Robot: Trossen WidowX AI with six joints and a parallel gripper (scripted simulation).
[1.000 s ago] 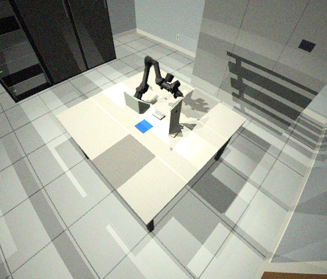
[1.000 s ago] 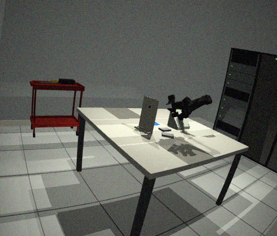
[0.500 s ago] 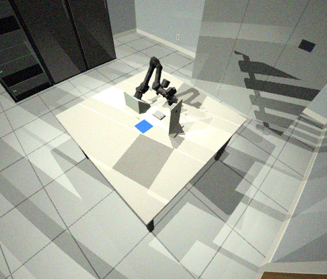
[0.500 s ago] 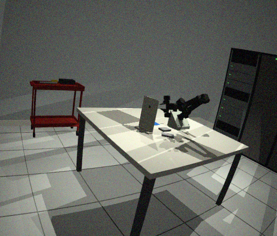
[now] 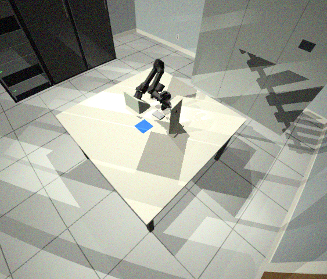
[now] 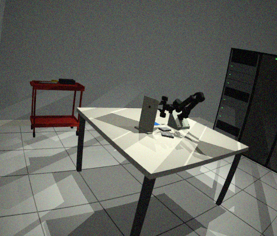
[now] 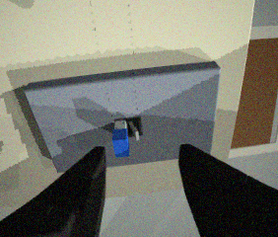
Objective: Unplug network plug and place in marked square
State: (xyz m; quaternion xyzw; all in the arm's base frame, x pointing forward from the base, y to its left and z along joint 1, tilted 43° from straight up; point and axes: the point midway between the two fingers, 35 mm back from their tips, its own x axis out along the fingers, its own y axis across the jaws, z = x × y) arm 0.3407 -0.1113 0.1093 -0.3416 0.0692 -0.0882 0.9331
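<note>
The upright panel [image 5: 175, 120] [image 6: 148, 115] [image 7: 178, 94] stands on the table. In the wrist view, the plug [image 7: 121, 142], with a blue body and a pale end, sits at the panel's dark socket. A thin pale tab [image 7: 136, 133] shows beside it. The plug cannot be made out in the top and exterior views. My gripper [image 7: 142, 154] is partly open, with nothing between its fingers. It faces the panel's plug side from a short distance; the plug lies ahead, nearer the left finger in the wrist view. The marked blue square [image 5: 143, 126] [image 6: 156, 123] lies on the table, partly hidden by the panel in the exterior view.
A pale slanted block [image 5: 132, 103] [image 6: 176, 122] stands beside the arm's base. Small flat grey boxes [image 5: 158, 114] [image 6: 164, 129] lie between it and the panel. The table's edge [image 6: 199, 164] shows. A red cart [image 6: 57, 86] and dark server racks [image 5: 94, 32] [image 6: 273, 101] stand away from the table.
</note>
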